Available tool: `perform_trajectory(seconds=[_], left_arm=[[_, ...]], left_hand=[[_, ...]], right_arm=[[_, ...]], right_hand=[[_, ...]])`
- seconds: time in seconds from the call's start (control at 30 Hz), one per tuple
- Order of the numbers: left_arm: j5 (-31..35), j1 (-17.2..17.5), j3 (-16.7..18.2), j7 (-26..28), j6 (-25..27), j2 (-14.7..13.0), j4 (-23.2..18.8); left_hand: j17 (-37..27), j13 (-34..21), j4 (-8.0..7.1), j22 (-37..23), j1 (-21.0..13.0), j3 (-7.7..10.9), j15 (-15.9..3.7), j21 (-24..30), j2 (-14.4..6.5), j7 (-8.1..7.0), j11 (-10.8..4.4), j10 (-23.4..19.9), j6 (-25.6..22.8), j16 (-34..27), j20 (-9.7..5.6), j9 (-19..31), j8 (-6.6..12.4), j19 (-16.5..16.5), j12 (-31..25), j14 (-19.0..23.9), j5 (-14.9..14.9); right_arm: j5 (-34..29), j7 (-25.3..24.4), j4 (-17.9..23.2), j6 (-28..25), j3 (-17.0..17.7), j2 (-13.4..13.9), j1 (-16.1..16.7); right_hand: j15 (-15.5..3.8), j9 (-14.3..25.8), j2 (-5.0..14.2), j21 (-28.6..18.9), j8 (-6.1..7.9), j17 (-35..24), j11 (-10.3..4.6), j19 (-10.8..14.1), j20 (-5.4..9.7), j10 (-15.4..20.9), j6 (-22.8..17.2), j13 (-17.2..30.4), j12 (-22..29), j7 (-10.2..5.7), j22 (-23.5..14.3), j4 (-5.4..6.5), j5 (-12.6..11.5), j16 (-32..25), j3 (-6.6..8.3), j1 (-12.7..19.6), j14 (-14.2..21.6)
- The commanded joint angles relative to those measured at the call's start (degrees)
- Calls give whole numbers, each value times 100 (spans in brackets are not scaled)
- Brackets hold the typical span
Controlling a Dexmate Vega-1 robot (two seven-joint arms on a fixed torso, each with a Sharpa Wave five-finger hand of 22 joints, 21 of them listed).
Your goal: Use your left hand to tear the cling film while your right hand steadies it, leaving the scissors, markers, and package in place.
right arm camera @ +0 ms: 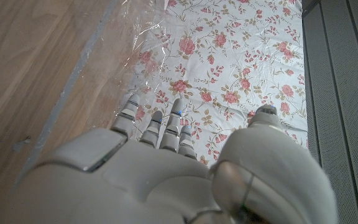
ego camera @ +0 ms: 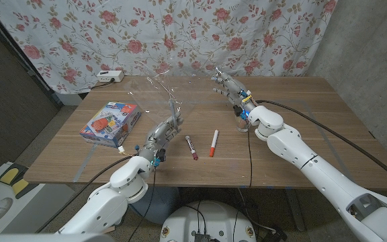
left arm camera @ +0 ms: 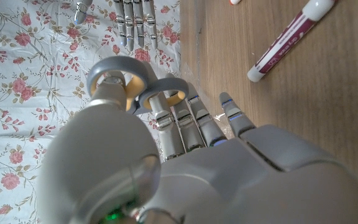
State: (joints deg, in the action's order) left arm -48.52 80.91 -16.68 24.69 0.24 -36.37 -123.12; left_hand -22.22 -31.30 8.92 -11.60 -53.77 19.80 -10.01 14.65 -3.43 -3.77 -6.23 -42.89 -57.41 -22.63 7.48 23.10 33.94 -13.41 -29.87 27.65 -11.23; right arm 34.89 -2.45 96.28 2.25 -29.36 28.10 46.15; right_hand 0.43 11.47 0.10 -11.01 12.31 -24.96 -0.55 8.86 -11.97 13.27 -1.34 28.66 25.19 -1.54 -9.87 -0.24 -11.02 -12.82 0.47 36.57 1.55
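Crumpled clear cling film stands above the table's far middle, and it also shows past my right fingers. My left hand hovers above the table with its fingers straight, reaching toward the film's lower edge. The grey scissors handles sit between its thumb and fingers. My right hand hovers to the right of the film, fingers stretched toward it and thumb apart. Nothing shows between my right hand's fingers. Whether the fingertips touch the film is unclear.
Two markers lie right of my left hand, a dark red one and an orange one. A blue package sits at the table's left. A white power strip lies at the far left edge before a floral curtain.
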Motion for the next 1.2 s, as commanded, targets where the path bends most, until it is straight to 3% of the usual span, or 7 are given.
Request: perform_trajectory(seconds=[0.03,0.57,0.73,1.2], left_arm=[[-131,131,19,2,-30,-50,-51],[-20,191,8,194,-9,-96,-122],[103,181,-7,285,18,-116,-141],[495,230,39,532,36,-156,-183]], left_hand=[[-29,-31,-3,-27,-200,27,-2,33,-235,-19,-398,-476,-6,38,-1,-5,49,-21,-34,76,9],[-49,-79,-59,-30,-22,-80,23,36,-85,33,-373,-514,-13,64,-13,-57,89,6,-42,119,26],[-46,-80,-168,-31,298,-252,49,39,99,54,-347,-553,-58,104,-15,-103,124,18,-37,152,70],[-31,-49,-307,-31,766,-502,139,38,344,151,-301,-632,-151,182,40,-228,150,34,-23,215,141]], right_arm=[[4,-40,66,-46,-4,0,19],[22,10,36,-25,-16,2,27],[22,-23,39,-38,-10,-8,24],[42,11,11,-38,-18,-32,-14]], right_hand=[[-15,12,29,-1,4,-6,4,-21,15,51,-46,5,-37,6,-16,-68,-42,16,-4,-38,-10],[-14,12,50,0,-2,41,18,-29,16,70,-44,-26,-88,-2,-16,-84,-44,11,-4,-46,-14],[-19,12,55,0,-3,56,6,-31,24,72,-45,-35,-107,-3,-16,-91,-44,10,-4,-47,-16],[-19,11,71,-1,-8,92,19,-33,17,86,-43,-56,-146,-3,-16,-107,-43,5,-3,-50,-19]])
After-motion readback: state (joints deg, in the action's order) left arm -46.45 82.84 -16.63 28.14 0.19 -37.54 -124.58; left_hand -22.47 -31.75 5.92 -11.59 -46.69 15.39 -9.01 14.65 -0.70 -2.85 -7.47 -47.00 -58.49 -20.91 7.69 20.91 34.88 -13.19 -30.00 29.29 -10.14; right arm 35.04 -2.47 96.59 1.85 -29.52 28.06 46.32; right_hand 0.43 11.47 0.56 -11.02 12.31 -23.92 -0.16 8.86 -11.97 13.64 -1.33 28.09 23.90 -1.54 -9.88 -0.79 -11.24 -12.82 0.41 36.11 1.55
